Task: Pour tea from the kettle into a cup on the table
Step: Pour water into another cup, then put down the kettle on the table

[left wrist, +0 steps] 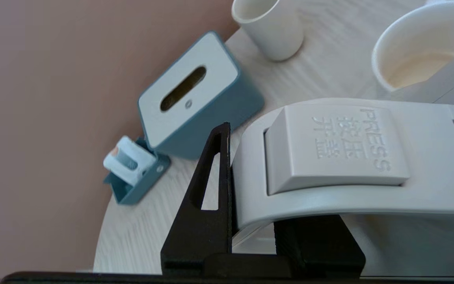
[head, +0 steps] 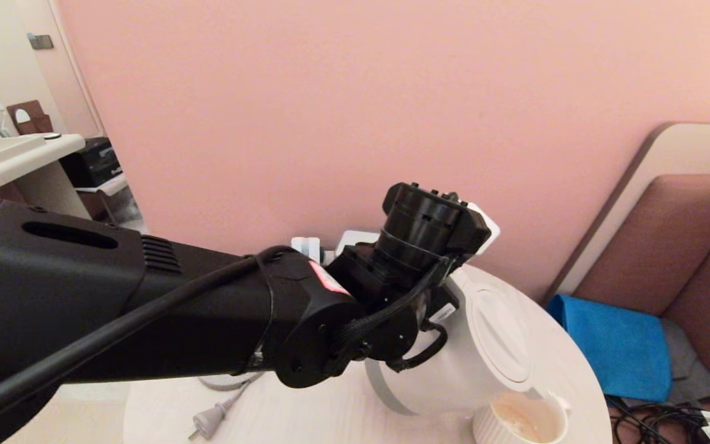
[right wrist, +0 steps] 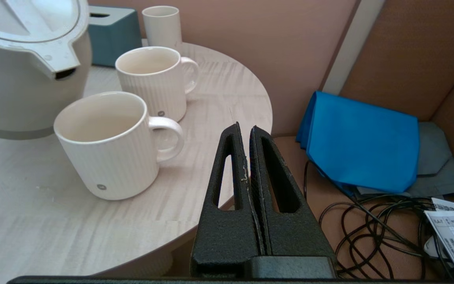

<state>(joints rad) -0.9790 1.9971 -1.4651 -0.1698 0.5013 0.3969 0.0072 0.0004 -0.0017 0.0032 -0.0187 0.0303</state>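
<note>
The white kettle hangs tilted over the pale round table, its spout down over a ribbed white cup. Pale beige tea lies in that cup. My left gripper is shut on the kettle's loop handle, just behind the PRESS button. In the right wrist view the kettle leans beside the near cup, and no stream shows at the spout. My right gripper is shut on nothing, low by the table's right edge.
A second mug, a tall white cup and a teal tissue box stand at the table's back. A power plug lies at the front left. To the right sit a blue cloth, a brown sofa and tangled black cables.
</note>
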